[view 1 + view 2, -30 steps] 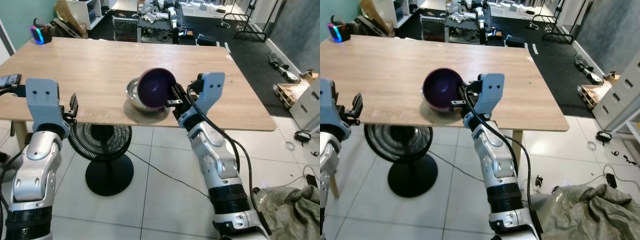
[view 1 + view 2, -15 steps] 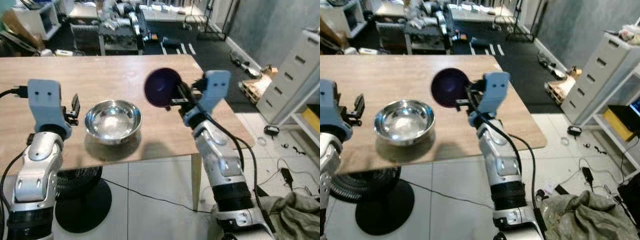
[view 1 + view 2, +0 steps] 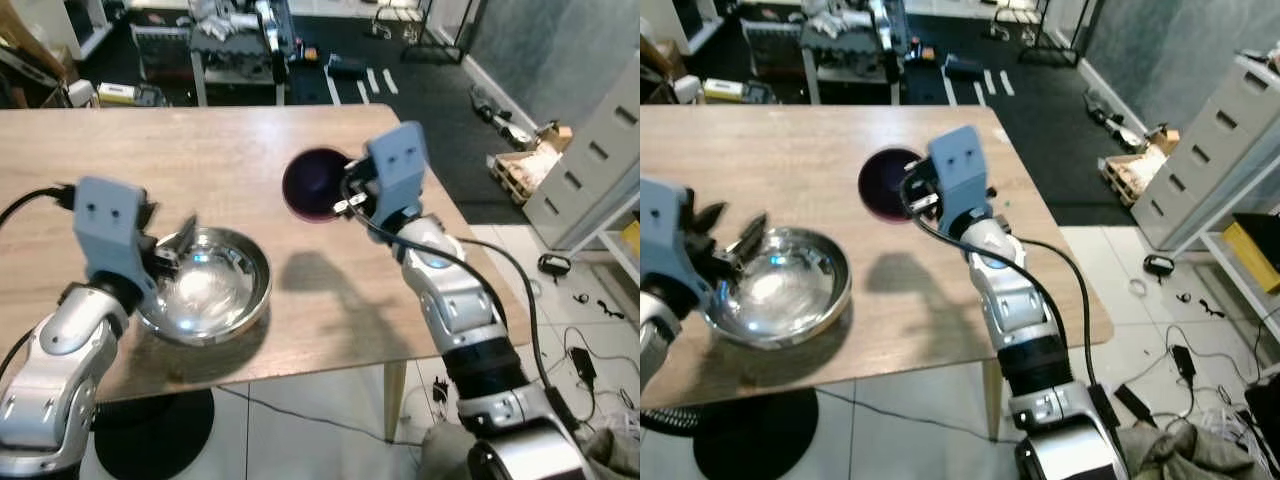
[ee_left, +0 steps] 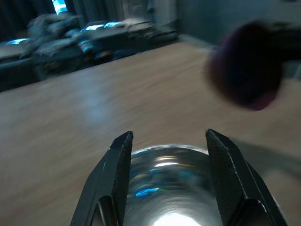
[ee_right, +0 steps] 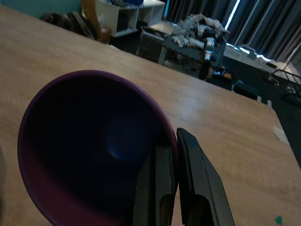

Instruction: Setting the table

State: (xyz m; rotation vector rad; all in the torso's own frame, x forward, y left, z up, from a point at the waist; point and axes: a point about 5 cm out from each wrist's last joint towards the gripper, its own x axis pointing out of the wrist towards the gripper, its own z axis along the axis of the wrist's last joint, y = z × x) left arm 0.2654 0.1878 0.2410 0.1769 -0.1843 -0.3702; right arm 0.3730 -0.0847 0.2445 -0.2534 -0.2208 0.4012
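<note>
A: Wood table (image 3: 200, 160), cluttered workshop behind. Where's the bowl?

B: Purple bowl (image 3: 312, 186) is held off the table near its far right part, right gripper (image 5: 171, 155) pinched shut on the rim. Steel bowl (image 3: 205, 292) sits near the front edge, left gripper (image 4: 167, 155) spread wide just over its rim.

A: Risks?

B: Thin rim pinch; a fast swing could let it slip and drop.

A: Orientation?

B: Tipped, mouth facing left and toward the robot. Round, no long axis.
</note>
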